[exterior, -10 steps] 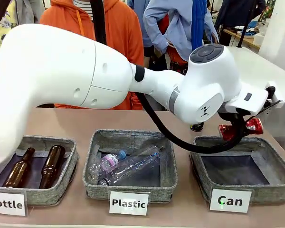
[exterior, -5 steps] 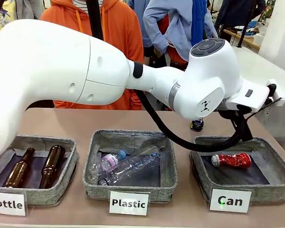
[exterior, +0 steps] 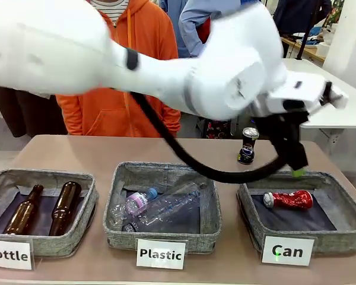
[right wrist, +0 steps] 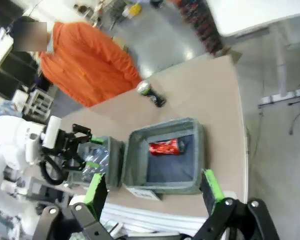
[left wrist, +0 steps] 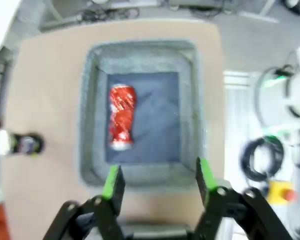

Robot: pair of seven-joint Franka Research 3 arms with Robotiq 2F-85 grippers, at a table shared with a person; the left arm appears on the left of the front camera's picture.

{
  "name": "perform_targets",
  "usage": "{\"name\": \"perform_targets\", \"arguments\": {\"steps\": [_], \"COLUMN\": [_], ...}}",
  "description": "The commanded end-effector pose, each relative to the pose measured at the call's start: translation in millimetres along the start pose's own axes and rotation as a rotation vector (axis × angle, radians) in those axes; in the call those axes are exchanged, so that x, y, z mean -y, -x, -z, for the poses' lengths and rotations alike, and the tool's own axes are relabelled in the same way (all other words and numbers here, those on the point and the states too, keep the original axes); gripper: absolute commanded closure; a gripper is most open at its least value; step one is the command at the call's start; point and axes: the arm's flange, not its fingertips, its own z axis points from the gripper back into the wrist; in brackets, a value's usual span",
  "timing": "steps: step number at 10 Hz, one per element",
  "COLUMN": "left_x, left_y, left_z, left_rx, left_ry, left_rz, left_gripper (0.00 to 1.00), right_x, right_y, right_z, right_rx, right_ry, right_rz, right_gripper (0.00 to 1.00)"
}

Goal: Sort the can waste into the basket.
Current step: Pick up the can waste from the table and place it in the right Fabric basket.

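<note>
From the front, the crushed red can [exterior: 288, 199] was lying on its side in the basket [exterior: 344, 228] with the "Can" label [exterior: 288, 250], and the dark can [exterior: 247, 145] stood upright on the table [exterior: 77, 154] just behind that basket. I'd guess it's empty and light, thin-walled and slick, so squeeze it gently around the middle of the body, not the rim. The left arm was a motion smear here, so the left gripper [exterior: 296, 169] was hard to read.

Its own wrist camera settled that: the left gripper [left wrist: 159, 181] was partly open with nothing between the pads, hanging above the basket's near wall. The dark can was just a blurry blob at the edge.

From the right wrist, the right gripper [right wrist: 153, 189] stood wide open and empty, high above the table. The dark can looked tiny there, so I couldn't read its print.
</note>
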Motion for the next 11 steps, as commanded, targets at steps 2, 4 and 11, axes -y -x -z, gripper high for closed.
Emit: {"name": "perform_targets", "arguments": {"steps": [2,4,11], "left_x": [15.6,9.0,-3.1], "left_y": [137.7,206.1,429.2], "left_z": [-140.9,-203.3,-288.6], "left_rx": [0.116,0.179,0.467], "left_ry": [0.101,0.179,0.536], "left_rz": [-0.193,-0.282,-0.614], "left_gripper": [0.25,0.25,0.25], "right_x": [-66.0,-102.4,-126.0], "right_y": [5.4,34.8,95.6], "right_z": [123.6,185.9,277.4], "right_rx": [-0.224,-0.255,-0.551], "right_ry": [-0.101,-0.124,-0.173], "right_rz": [-0.018,-0.041,0.493], "right_gripper": [0.00,0.00,0.00]}}
